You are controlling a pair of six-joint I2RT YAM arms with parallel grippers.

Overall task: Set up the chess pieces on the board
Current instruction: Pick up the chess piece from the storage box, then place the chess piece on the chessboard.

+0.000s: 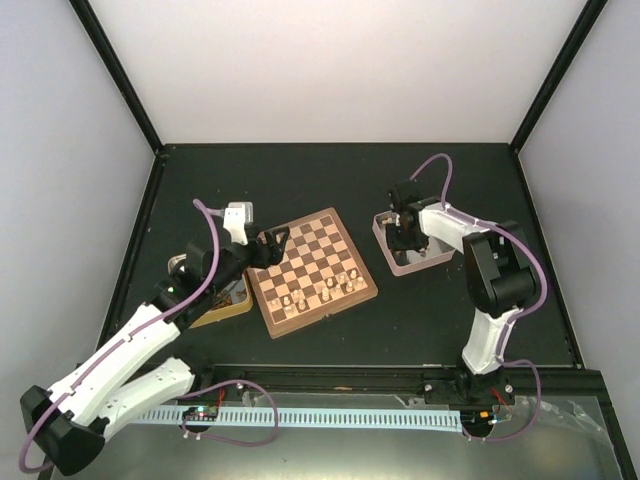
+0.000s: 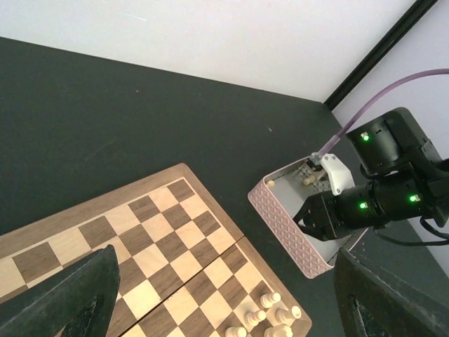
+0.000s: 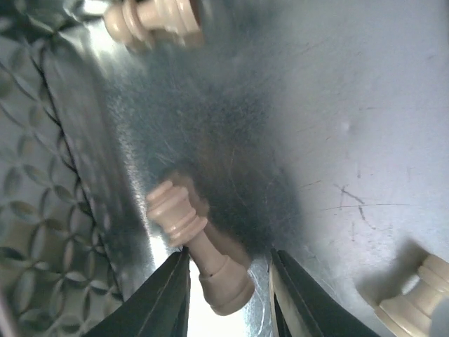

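The board (image 1: 330,215) lies tilted at the table's middle, with several cream chess pieces (image 1: 330,290) standing in its near rows. In the left wrist view they show at the board's corner (image 2: 270,316). My left gripper (image 1: 272,245) hovers open over the board's left edge, nothing between its fingers (image 2: 77,295). My right gripper (image 1: 405,238) reaches down into the pink tray (image 1: 385,255). In the right wrist view its jaws (image 3: 228,265) straddle a chess piece (image 3: 193,235) lying on the metal floor. The left finger (image 3: 165,295) touches the piece; a gap remains at the right finger.
Two more loose pieces lie in the tray, one at the top (image 3: 151,17) and one at the lower right (image 3: 414,295). The tray's patterned wall (image 3: 42,210) is close on the left. A second tray (image 1: 225,305) sits under my left arm, left of the board.
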